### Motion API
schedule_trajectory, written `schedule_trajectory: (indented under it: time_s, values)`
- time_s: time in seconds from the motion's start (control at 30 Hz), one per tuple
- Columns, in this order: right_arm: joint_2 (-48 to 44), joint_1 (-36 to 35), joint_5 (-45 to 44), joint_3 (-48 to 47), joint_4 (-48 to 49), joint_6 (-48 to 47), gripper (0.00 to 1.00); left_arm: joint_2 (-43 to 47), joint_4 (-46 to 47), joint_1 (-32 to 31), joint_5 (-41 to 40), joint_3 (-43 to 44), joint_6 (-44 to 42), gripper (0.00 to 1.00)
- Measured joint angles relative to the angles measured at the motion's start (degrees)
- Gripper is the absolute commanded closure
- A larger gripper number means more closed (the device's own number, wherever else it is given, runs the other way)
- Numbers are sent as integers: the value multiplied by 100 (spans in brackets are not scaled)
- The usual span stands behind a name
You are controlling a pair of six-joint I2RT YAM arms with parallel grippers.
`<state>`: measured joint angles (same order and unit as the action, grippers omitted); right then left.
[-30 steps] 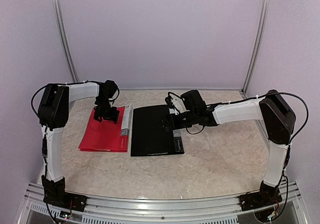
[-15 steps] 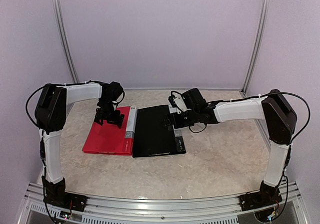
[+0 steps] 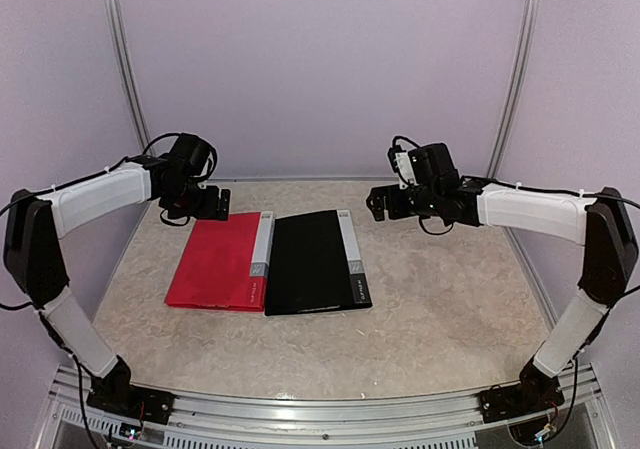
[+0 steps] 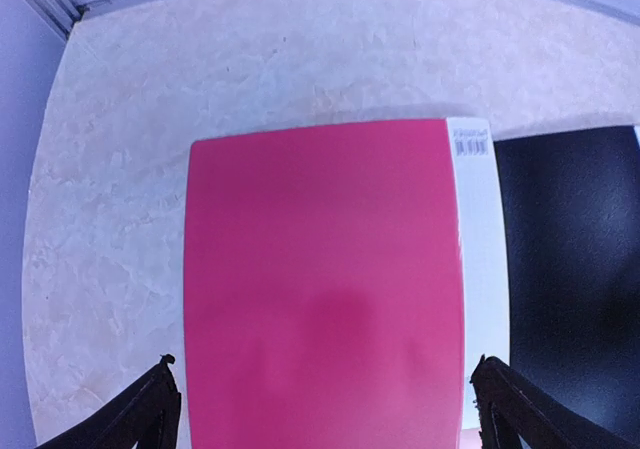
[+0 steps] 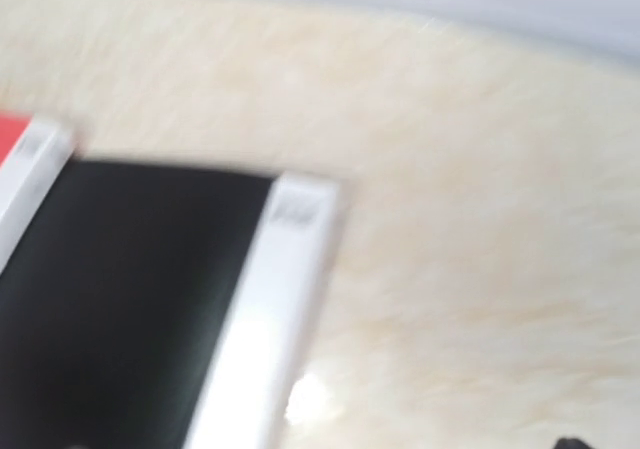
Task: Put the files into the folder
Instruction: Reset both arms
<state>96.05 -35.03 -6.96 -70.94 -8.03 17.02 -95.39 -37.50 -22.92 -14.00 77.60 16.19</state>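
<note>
Retreat is what has just happened: a second ago the left gripper (image 3: 208,205) sat low on the far end of the red folder (image 3: 212,264) and the right gripper (image 3: 378,203) was down at the right edge of the black folder (image 3: 312,264). Now both hang raised near the back of the table (image 3: 440,299), the left above the far part of the red folder, the right to the right of the black one, and touching nothing. The red folder has also slid over, so its white spine strip now lies against the left edge of the black one. Both folders lie flat and closed, side by side. No loose files show in any view, not on the table and not in either gripper. That suggests the sheets are already shut inside a cover and the work is at or near its end, though the pictures cannot confirm what the covers hide. The left wrist view looks straight down on the red cover, with the two fingertips (image 4: 150,409) spread wide at the bottom corners and nothing between them. The right wrist view is blurred and shows only a corner of the black folder with its pale strip and a corner of the red one, but that hand's fingers stand open.
</note>
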Motion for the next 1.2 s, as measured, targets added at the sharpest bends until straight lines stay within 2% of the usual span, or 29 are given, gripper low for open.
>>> schedule_trajectory:
  time_s: [0.13, 0.27, 0.4, 0.57, 0.93, 1.2]
  values:
    - [-518, 214, -254, 317, 219, -173, 1, 774, 920, 2, -116, -715, -20, 1]
    - [-798, 363, -496, 437, 385, -387, 1, 1827, 2361, 35, -127, -1974, -59, 1]
    - [-1331, 433, -590, 988, 726, -671, 1, 2649, 3499, 125, -35, -3008, -81, 1]
    - [-1947, 457, -745, 1547, 1117, -1008, 1, 2999, 3901, 68, -74, -3128, -254, 1]
    - [-3108, 474, -999, 2710, 2055, -1644, 1, 3775, 4328, -935, -883, -3366, -1029, 1]
    - [-3403, 479, -1051, 2815, 2271, -1786, 1, 4022, 4494, -1060, -1274, -3464, -1416, 1]
